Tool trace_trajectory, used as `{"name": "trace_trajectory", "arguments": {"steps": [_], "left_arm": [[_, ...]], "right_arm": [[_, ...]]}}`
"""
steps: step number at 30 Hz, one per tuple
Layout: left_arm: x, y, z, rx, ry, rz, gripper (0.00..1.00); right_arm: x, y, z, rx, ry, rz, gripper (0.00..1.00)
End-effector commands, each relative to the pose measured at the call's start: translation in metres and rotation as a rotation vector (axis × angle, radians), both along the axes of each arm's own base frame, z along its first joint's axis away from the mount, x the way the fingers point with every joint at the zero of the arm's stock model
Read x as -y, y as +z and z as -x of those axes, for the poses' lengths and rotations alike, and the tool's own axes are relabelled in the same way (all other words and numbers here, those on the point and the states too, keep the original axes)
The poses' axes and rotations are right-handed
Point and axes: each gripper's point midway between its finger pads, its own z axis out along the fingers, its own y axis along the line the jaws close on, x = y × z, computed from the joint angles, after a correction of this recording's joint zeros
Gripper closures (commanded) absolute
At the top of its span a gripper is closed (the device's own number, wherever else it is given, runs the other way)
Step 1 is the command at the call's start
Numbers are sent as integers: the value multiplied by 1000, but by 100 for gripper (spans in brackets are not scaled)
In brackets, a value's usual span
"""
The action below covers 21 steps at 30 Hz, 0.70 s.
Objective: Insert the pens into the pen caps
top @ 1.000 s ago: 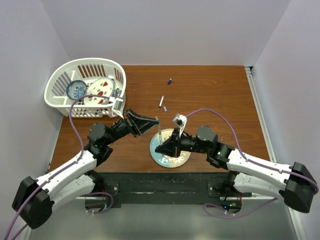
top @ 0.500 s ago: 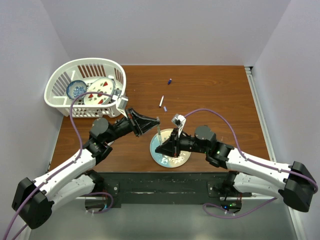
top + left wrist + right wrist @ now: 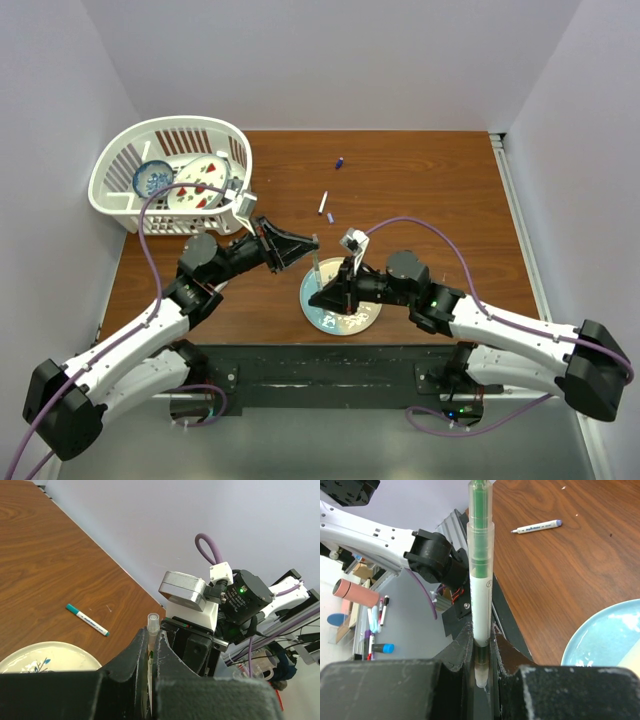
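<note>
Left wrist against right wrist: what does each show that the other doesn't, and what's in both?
Only left wrist: a teal-ended pen lying on the table, and the right arm's camera. Only right wrist: a purple-tipped pen lying on the table, and the left arm. Both: the table, the rim of the plate, and that view's own tool shut on a slim pen, left tool and right tool alike.

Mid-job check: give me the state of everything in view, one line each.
left claw: shut on the green pen
right claw: shut on the same pen
green pen: upright, held between both claws
white pen: lying flat, loose
purple cap: loose beside it
blue cap: loose, farther back
plate: flat, under the right claw
basket: upright, dishes inside
</note>
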Motion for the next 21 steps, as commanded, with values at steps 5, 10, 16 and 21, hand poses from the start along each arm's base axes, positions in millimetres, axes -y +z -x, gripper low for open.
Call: {"name": "trace_trajectory", "arguments": {"steps": [5,10,16,21], "left_arm": [[-3,37,4,46,1,81,100],[-5,38,2,50,26,70,100],[-7,40,0,55,41,65,100],[-6,36,-1,48,37,56,100]], "right_arm": [[-8,30,-2,63,14,-71,100],[-7,30,-1,62,14,-70,100],[-5,29,-2,64,11,-65,100],[-3,31,-1,72,5,-69,100]]}}
